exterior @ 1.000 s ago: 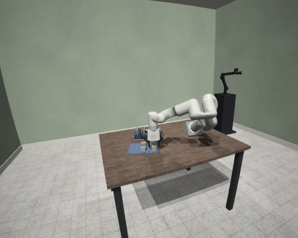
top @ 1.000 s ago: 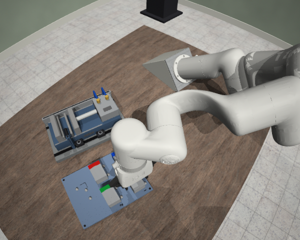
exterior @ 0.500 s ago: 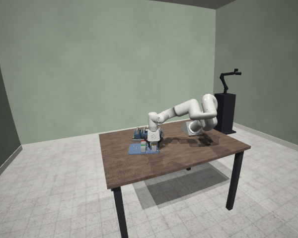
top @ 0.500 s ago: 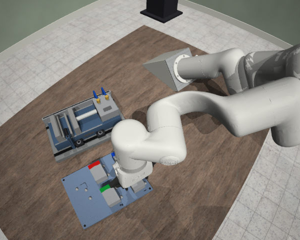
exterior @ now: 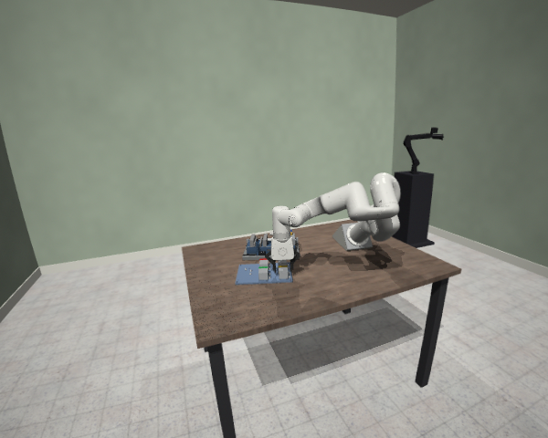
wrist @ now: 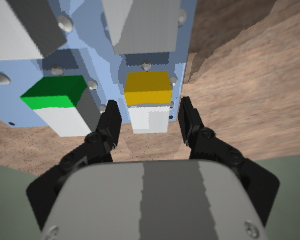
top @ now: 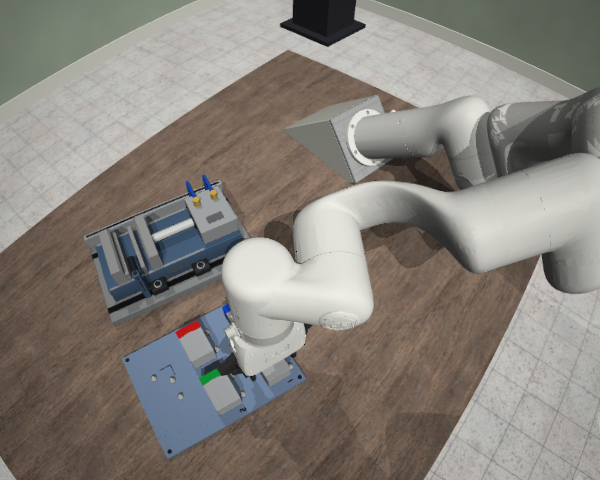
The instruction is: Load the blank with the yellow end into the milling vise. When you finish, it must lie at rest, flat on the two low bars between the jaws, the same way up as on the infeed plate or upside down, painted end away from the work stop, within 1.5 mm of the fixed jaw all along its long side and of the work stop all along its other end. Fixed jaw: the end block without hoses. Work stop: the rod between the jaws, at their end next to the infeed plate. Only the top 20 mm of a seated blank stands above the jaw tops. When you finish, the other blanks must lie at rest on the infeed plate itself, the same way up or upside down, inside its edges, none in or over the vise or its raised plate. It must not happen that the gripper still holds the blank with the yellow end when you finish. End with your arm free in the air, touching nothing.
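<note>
The blank with the yellow end [wrist: 147,89] lies on the blue infeed plate [top: 155,413] [wrist: 17,75], near the plate's edge. My gripper [wrist: 149,108] is open and low over it, with one black finger on each long side and neither finger touching it. In the top view the wrist hides this blank's yellow end. The green-ended blank [top: 218,391] [wrist: 52,97] lies just beside my left finger. The milling vise [top: 166,242] stands behind the plate, with nothing between its jaws. Its fixed jaw [top: 109,255] is at the left end, and the hosed block [top: 213,223] is at the right.
A red-ended blank [top: 196,343] and a blue-ended blank [top: 226,308] also lie on the infeed plate, the blue one mostly under my arm. Two grey blanks [wrist: 145,25] [wrist: 20,30] show at the top of the wrist view. The arm's grey base wedge [top: 331,136] sits at the back of the table.
</note>
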{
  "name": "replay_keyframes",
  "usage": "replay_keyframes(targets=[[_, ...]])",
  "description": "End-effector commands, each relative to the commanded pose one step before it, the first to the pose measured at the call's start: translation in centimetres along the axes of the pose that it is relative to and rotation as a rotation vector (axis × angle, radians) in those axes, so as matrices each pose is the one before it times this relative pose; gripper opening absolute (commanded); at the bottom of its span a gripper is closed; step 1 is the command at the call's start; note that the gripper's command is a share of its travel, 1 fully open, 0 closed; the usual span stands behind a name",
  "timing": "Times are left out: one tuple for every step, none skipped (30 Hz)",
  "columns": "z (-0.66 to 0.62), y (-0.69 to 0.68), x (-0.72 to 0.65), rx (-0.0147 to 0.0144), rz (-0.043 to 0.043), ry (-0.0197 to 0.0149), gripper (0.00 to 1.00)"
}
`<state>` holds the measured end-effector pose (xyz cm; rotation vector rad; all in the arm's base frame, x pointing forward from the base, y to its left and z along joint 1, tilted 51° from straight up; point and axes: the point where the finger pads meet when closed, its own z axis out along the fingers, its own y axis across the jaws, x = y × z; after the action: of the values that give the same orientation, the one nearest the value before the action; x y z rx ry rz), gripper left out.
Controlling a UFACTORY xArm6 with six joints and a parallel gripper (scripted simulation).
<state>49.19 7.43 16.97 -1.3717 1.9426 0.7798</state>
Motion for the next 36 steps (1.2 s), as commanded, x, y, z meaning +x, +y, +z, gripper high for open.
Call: replay_keyframes(targets=[[-0.128,-0.091,-0.044,0.00302,-0.00105,-0.00018,0.76],[0.000,0.000,0.000,0.00000,0.00000,0.00000,0.76],[-0.005,0.000,0.000,0.00002,0.00000,0.00000,0.76],[-0.009,0.000,0.000,0.00000,0.00000,0.00000,0.76],[-0.009,0.000,0.000,0.00000,0.00000,0.00000,0.76],[-0.009,0.000,0.000,0.00000,0.00000,0.00000,0.76],[-0.009,0.000,0.000,0.00000,0.00000,0.00000,0.76],[-0.009,0.000,0.000,0.00000,0.00000,0.00000,0.76],[-0.009,0.000,0.000,0.00000,0.00000,0.00000,0.76],[-0.009,0.000,0.000,0.00000,0.00000,0.00000,0.76],[-0.009,0.000,0.000,0.00000,0.00000,0.00000,0.76],[-0.009,0.000,0.000,0.00000,0.00000,0.00000,0.76],[0.000,0.000,0.000,0.00000,0.00000,0.00000,0.76],[0.000,0.000,0.000,0.00000,0.00000,0.00000,0.76],[0.000,0.000,0.000,0.00000,0.00000,0.00000,0.76],[0.000,0.000,0.000,0.00000,0.00000,0.00000,0.76],[0.000,0.000,0.000,0.00000,0.00000,0.00000,0.76],[0.000,0.000,0.000,0.00000,0.00000,0.00000,0.76],[0.000,0.000,0.000,0.00000,0.00000,0.00000,0.76],[0.002,0.000,0.000,0.00001,0.00000,0.00000,0.00],[0.000,0.000,0.000,0.00000,0.00000,0.00000,0.00],[0.000,0.000,0.000,0.00000,0.00000,0.00000,0.00],[0.000,0.000,0.000,0.00000,0.00000,0.00000,0.00],[0.000,0.000,0.000,0.00000,0.00000,0.00000,0.00],[0.000,0.000,0.000,0.00000,0.00000,0.00000,0.00],[0.000,0.000,0.000,0.00000,0.00000,0.00000,0.00],[0.000,0.000,0.000,0.00000,0.00000,0.00000,0.00],[0.000,0.000,0.000,0.00000,0.00000,0.00000,0.00],[0.000,0.000,0.000,0.00000,0.00000,0.00000,0.00],[0.000,0.000,0.000,0.00000,0.00000,0.00000,0.00],[0.000,0.000,0.000,0.00000,0.00000,0.00000,0.00],[0.000,0.000,0.000,0.00000,0.00000,0.00000,0.00],[0.000,0.000,0.000,0.00000,0.00000,0.00000,0.00],[0.000,0.000,0.000,0.00000,0.00000,0.00000,0.00],[0.000,0.000,0.000,0.00000,0.00000,0.00000,0.00],[0.000,0.000,0.000,0.00000,0.00000,0.00000,0.00]])
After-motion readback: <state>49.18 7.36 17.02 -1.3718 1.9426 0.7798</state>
